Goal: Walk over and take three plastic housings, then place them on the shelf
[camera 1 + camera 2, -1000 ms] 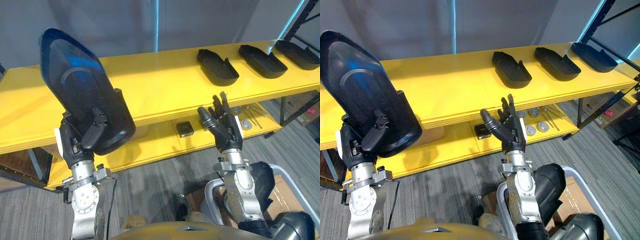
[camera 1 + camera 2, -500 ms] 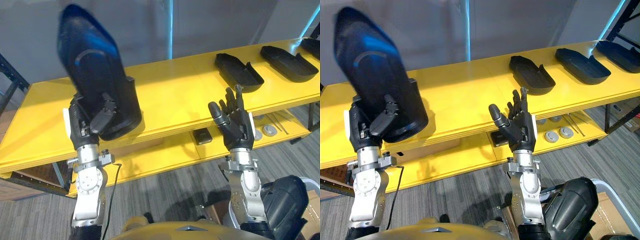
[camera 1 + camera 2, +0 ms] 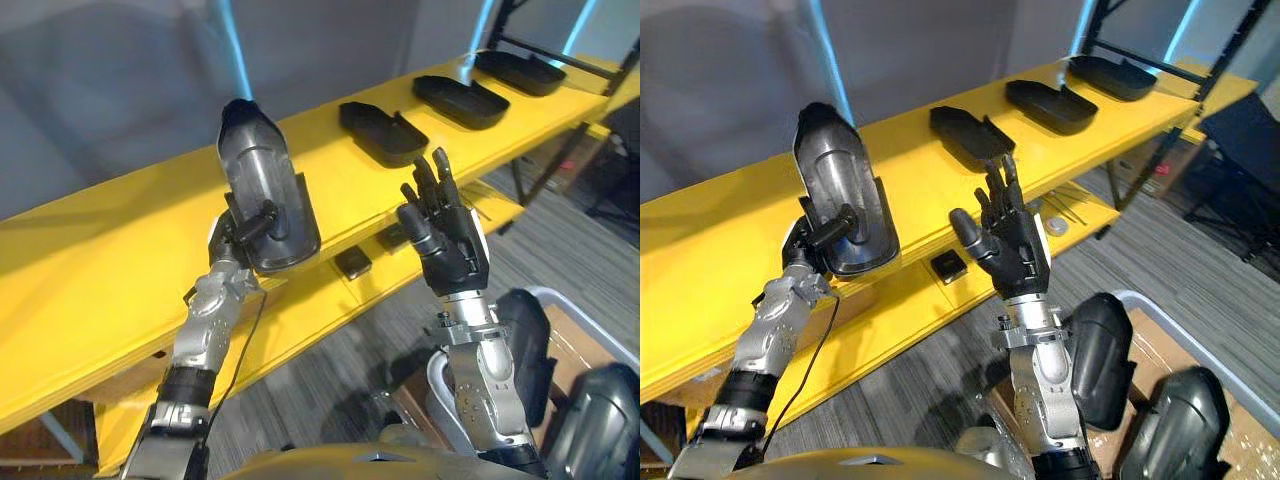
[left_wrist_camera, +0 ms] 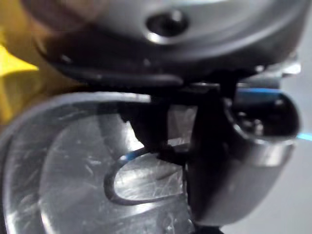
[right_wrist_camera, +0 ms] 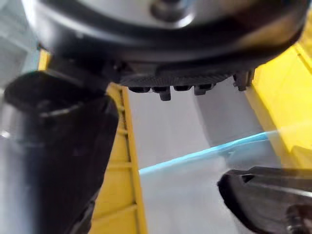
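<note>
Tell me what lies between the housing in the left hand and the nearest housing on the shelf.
Nothing: in the left eye view the yellow shelf is bare between the held housing in the left hand and the nearest lying housing.

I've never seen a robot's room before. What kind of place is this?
Probably a workshop or storeroom: a long yellow shelf, black housings lined up on it, and small metal parts on the level below.

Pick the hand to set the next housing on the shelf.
Left. The left hand grips a housing, raised at the front edge of the shelf. The right hand is open and empty.
</note>
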### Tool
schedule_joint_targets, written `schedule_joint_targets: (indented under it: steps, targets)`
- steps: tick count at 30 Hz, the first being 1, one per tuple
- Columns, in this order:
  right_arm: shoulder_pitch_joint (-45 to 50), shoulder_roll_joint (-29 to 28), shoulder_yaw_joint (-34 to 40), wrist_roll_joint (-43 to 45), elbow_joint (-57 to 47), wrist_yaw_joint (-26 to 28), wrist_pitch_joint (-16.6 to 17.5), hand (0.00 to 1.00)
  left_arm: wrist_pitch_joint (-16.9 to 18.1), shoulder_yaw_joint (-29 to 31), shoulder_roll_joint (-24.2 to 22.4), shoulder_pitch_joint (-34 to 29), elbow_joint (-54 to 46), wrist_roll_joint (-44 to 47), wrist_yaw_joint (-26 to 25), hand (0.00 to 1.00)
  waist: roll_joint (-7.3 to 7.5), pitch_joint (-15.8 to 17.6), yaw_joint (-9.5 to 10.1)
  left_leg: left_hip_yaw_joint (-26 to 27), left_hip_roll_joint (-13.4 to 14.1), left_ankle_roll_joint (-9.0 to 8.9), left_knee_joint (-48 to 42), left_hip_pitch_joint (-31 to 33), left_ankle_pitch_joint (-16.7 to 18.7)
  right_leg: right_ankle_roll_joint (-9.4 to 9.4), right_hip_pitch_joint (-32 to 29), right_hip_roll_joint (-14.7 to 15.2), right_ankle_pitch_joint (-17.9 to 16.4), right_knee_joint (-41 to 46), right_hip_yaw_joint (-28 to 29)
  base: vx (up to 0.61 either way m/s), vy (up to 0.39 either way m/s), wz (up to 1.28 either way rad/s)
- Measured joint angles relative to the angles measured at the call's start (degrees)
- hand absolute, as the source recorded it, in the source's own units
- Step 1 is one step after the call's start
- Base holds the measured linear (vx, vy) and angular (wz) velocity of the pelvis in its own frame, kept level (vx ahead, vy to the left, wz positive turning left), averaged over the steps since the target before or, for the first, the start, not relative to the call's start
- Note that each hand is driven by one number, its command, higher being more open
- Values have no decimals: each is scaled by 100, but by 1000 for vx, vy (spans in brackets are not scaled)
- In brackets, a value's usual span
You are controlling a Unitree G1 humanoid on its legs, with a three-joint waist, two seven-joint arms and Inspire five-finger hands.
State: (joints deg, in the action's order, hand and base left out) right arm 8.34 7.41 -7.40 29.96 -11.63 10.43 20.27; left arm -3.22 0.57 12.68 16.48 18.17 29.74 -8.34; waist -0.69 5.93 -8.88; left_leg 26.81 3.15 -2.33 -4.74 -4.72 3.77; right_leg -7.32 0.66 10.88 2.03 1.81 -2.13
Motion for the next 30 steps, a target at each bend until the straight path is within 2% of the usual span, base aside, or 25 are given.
schedule_joint_targets:
  steps: [2,3,6,11,17,23,29,30]
  targets:
    - [49,-41,-21,108,-9,90,-114,100,0,101,192,387,323,319,-213,0,-31,19,-109,64,14,0,0,-2,0,-12,-44,-22,10,8,79,-30,-23,-18]
    - [138,-36,-72,204,-22,114,-266,100,0,175,322,719,556,467,-349,0,-70,42,-146,98,27,-1,4,-1,0,-5,-70,-38,19,10,111,-24,-24,-12]
    - [417,-29,-326,173,-22,100,-619,100,1,357,581,1177,833,667,-575,0,-173,102,-257,145,47,-3,27,-1,-2,-5,-110,-70,18,13,169,-19,-25,-9]
    - [950,113,-451,-60,-18,72,-1045,100,-115,500,686,1453,957,707,-958,0,-312,188,-366,218,46,-16,126,-13,-20,-5,-175,-99,19,15,246,-5,-12,-7]
    - [1311,214,-382,-275,-18,83,-1113,100,-714,479,959,1477,1545,851,-1075,0,-305,232,-564,287,66,-28,218,-85,-36,6,-181,-107,12,11,317,-2,-9,-5]
    - [1341,321,-442,-270,-15,72,-1106,100,-830,451,1212,1644,1785,898,-892,0,-217,342,-558,282,66,-29,188,-65,-36,23,-190,-92,0,22,326,-52,-16,0]
    - [1293,410,-512,-267,-15,-115,-1098,100,-805,366,1249,1791,1870,948,-881,0,-222,423,-559,227,67,-29,123,30,-37,43,-257,-75,-17,85,293,-30,-13,4]
    - [1270,412,-522,-268,-15,-126,-1098,100,-793,366,1258,1833,1909,1021,-889,100,-217,473,-562,217,74,-29,100,33,-37,44,-257,-74,-19,105,284,-49,-15,4]
